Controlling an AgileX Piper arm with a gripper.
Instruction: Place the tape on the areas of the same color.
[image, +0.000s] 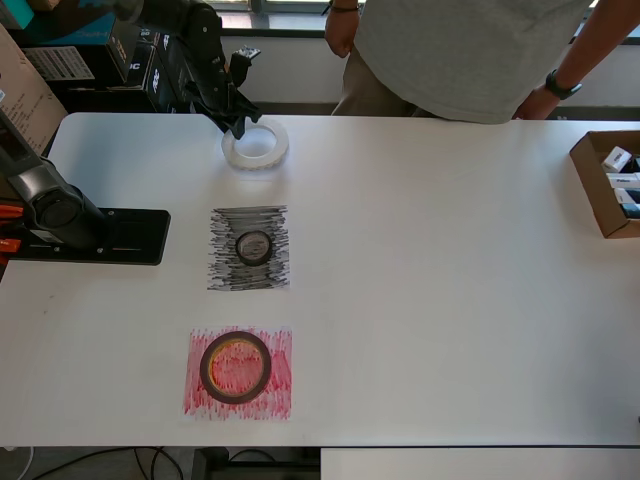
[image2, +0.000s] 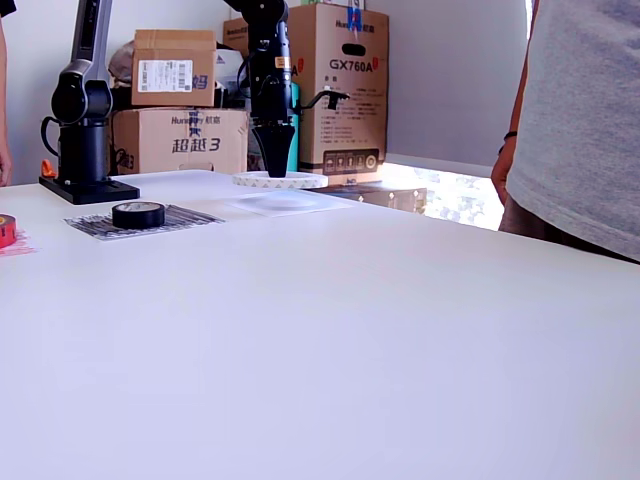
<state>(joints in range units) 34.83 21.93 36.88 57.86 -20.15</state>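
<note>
- Gripper (image2: 273, 163) clamps the rim of the white tape roll (image: 256, 145), which hangs just under its tips, slightly above the white sheet (image2: 290, 204).
- Risk: an off-centre release could land the roll crooked or overhanging the sheet.
- Black roll (image: 253, 246) and red roll (image: 236, 367) lie nearer the camera, on their matching patches.

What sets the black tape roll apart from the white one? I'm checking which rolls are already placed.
The black tape roll is small and dark; the white tape roll is wider and translucent. The black roll lies free on the black scribbled patch; the white roll has the tool at its rim, and the exterior view shows it slightly above the table. Both lie flat.
</note>
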